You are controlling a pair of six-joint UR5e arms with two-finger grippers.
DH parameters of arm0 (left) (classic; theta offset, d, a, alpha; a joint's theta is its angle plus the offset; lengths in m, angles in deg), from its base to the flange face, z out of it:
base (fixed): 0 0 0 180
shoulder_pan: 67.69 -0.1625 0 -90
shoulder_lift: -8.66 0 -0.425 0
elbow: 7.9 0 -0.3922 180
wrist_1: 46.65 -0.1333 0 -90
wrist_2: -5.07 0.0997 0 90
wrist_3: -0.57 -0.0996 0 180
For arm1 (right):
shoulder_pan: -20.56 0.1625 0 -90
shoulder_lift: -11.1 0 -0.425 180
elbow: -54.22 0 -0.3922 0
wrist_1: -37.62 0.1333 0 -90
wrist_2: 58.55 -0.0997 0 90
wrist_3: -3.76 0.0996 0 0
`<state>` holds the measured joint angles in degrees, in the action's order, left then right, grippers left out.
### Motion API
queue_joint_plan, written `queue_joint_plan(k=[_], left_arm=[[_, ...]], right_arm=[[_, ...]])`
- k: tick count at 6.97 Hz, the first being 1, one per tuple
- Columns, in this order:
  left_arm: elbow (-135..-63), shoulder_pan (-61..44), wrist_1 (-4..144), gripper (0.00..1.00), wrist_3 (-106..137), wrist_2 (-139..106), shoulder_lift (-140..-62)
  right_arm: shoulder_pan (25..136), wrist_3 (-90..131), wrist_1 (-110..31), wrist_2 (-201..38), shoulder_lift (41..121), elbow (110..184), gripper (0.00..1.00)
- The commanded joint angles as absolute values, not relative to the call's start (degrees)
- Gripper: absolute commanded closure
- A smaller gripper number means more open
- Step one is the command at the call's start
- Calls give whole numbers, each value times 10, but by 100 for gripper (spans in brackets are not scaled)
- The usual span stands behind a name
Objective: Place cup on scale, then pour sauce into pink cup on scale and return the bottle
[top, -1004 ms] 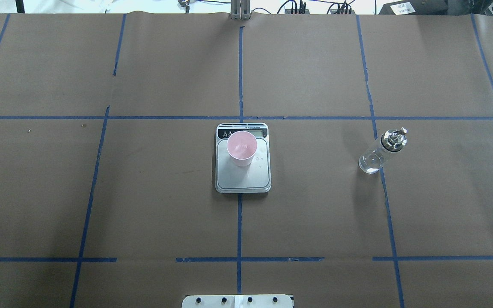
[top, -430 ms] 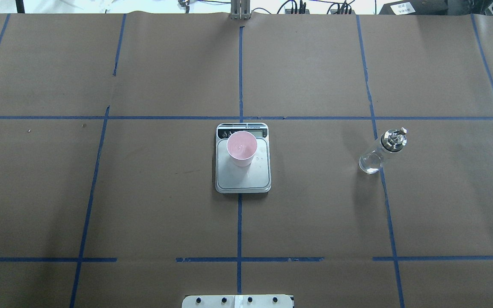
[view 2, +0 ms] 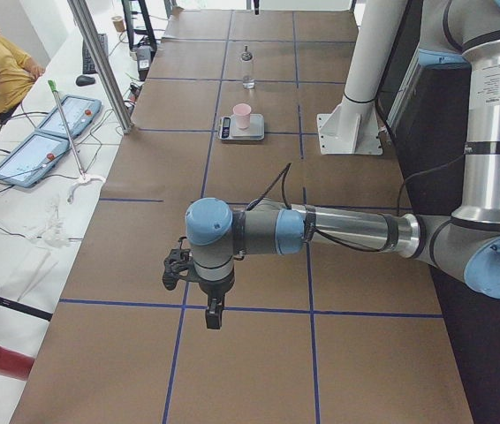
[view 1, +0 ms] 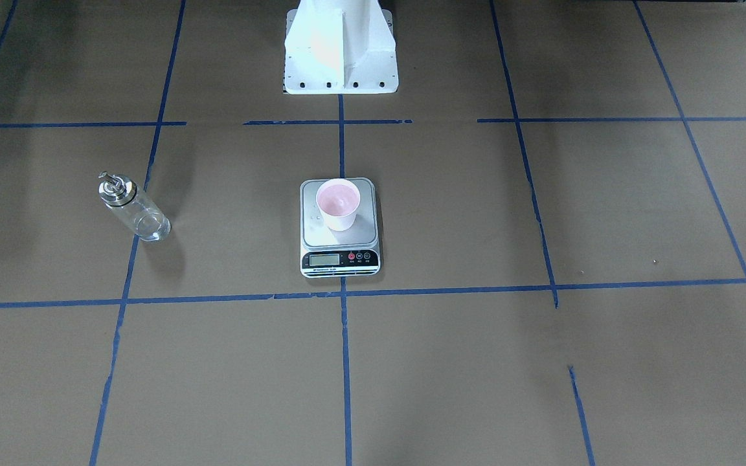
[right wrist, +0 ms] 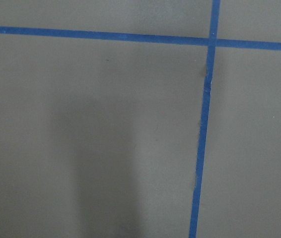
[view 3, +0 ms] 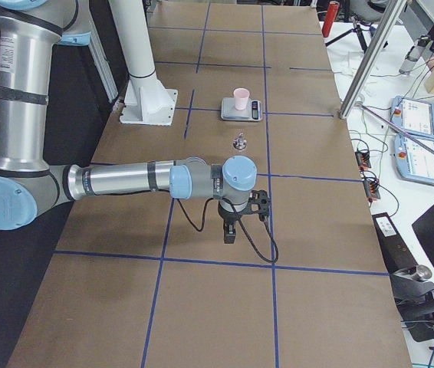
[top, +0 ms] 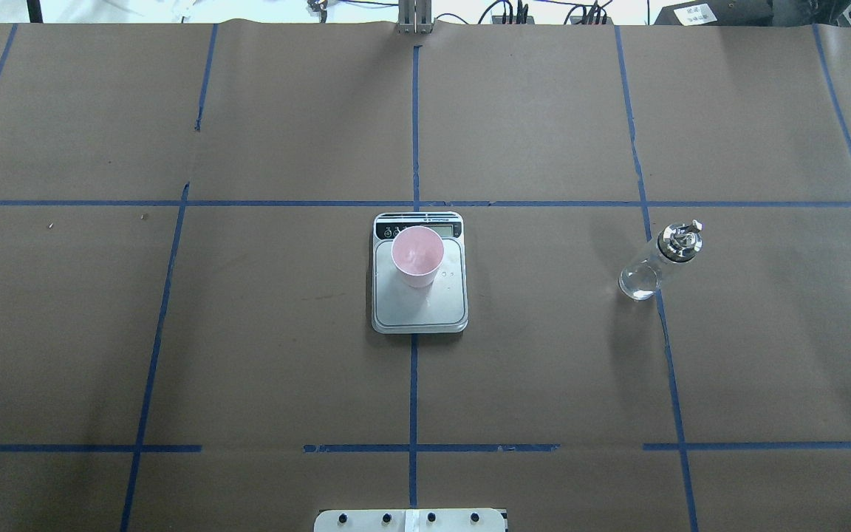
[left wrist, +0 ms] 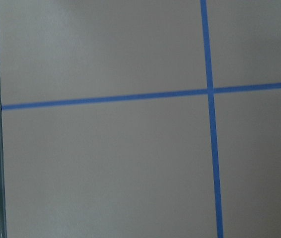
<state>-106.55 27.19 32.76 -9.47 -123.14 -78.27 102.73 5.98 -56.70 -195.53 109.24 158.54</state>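
Observation:
The pale pink cup (top: 417, 255) stands upright on the silver scale (top: 425, 310) at the table's middle, also in the front view as cup (view 1: 339, 204) on scale (view 1: 340, 259). The clear glass bottle (top: 654, 262) with silver spout cap stands upright on the table to the scale's right, apart from it; it also shows in the front view (view 1: 132, 210). Neither gripper shows in the overhead or front view. The left gripper (view 2: 212, 314) and the right gripper (view 3: 230, 234) hang over bare table far from these things. I cannot tell whether they are open or shut.
Brown paper with blue tape lines covers the table (top: 248, 332). The robot's white base (view 1: 340, 52) stands on the near side of the scale. Both wrist views show only paper and tape. A metal post (view 3: 370, 54), tablets and cables lie beyond the far edge.

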Motion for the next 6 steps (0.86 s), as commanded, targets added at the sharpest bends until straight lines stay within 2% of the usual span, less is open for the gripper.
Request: queue_joint_plan(k=[1, 3, 6], left_arm=[[-1038, 270, 331, 0, -172, -1239, -779], [-990, 264, 410, 0, -168, -1281, -785], [-997, 264, 412, 0, -100, -1281, -787]], right_arm=[[1019, 17, -602, -1958, 1074, 1574, 0], [1031, -43, -631, -1960, 1066, 1572, 0], [1030, -42, -631, -1957, 1052, 1571, 0]])
